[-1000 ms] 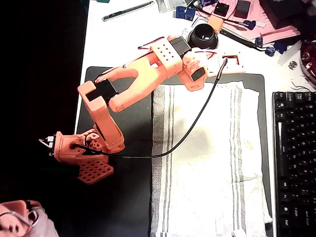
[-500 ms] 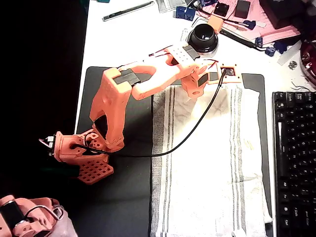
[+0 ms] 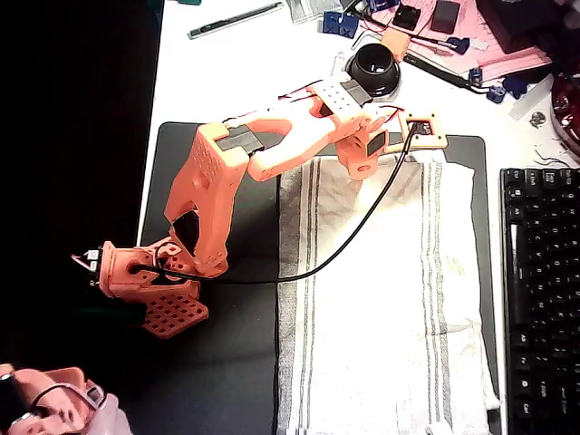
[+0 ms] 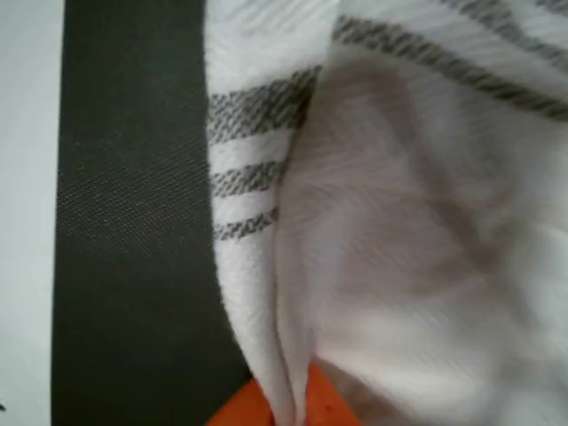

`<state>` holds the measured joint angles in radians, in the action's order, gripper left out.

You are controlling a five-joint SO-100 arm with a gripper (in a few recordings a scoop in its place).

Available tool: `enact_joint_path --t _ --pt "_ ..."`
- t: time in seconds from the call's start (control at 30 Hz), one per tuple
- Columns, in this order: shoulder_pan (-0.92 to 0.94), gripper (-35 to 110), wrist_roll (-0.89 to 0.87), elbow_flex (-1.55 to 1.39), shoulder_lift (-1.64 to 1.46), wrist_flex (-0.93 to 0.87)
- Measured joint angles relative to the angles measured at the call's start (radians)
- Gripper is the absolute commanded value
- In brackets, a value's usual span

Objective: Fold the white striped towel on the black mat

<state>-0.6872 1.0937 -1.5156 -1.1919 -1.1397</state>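
Claw pinched on white striped towel over black mat.

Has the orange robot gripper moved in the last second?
Yes. In the overhead view the gripper went rightward along the white striped towel's top edge, nearer the black keyboard.

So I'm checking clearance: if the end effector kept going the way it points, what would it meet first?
Probably the towel: the end effector already has a fold pinched, with the mat beneath.
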Motion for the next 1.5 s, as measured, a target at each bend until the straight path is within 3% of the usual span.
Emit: enact_joint_path --t 0.43,0.97,1.1,1.5 --pt "0.149 0 0.006 0.026 -0.394 -0.164" --pt "0.664 0 0.239 -0.005 -0.735 -0.265" --pt "0.782 0 0.295 -0.081 -0.759 -0.229" --pt "1.095 0 0.431 -0.313 -0.660 0.103"
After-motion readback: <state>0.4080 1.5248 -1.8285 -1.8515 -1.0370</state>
